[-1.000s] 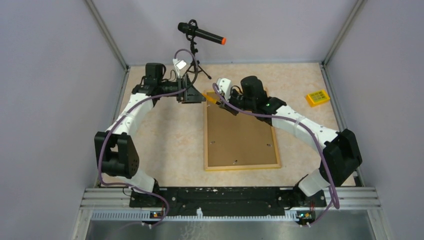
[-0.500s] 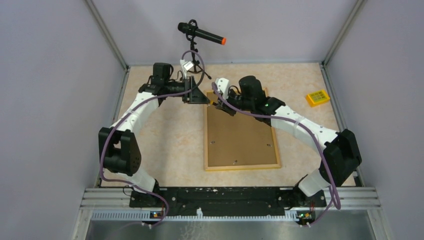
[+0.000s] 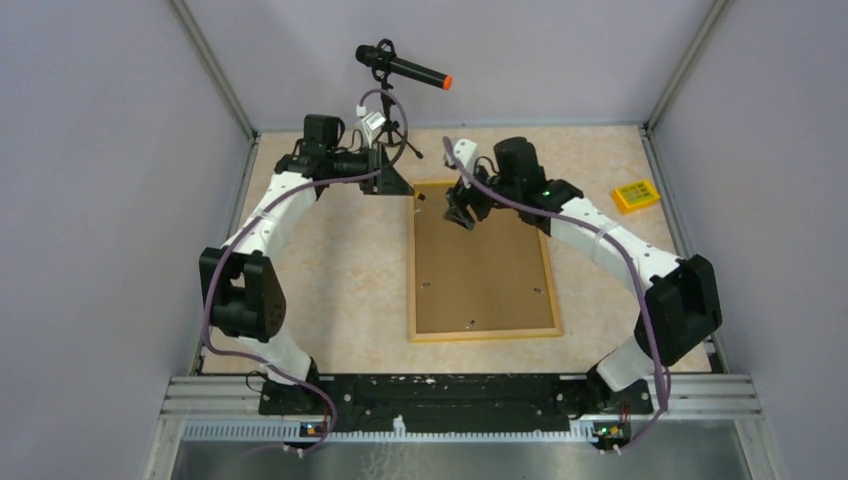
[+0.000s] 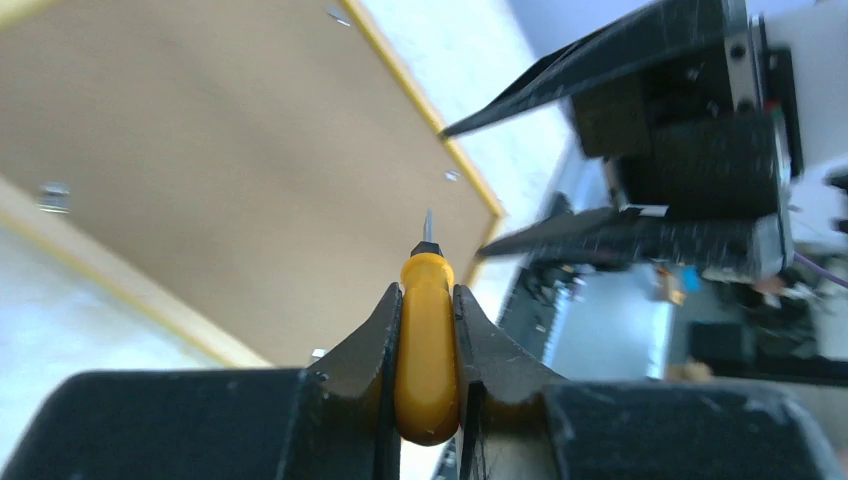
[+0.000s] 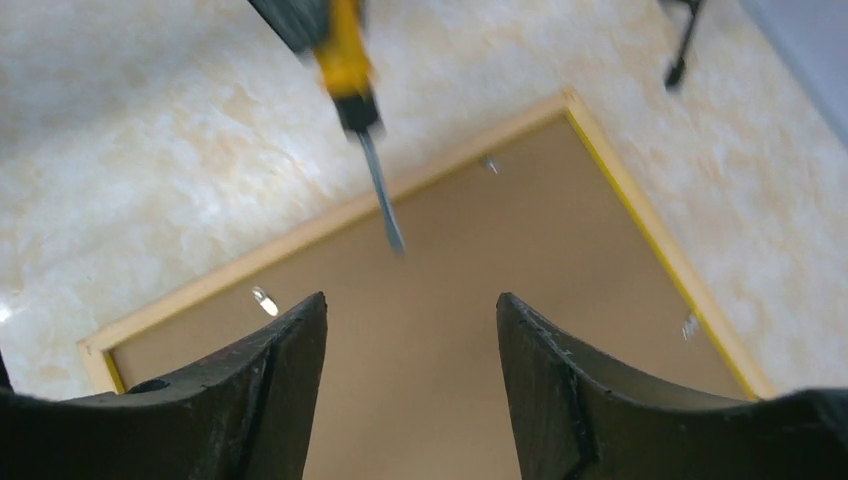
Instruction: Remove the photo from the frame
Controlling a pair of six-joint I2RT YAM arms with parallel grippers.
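Our right fingers (image 5: 280,370) have released the yellow-handled screwdriver (image 4: 428,340) and drawn back, open, over the brown fibreboard back of the yellow-bordered rectangular frame (image 3: 483,270). Our left fingers (image 4: 372,345) now clamp the handle. The frame lies lengthwise away from us on the bench (image 3: 330,260), far-left corner nearest the left arm, photo unseen.

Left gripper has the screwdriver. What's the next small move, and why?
Probably lower the left gripper so the screwdriver tip meets the nearest clip. The frame lies back up, its board in place, and the right gripper is open, clear of the tool.
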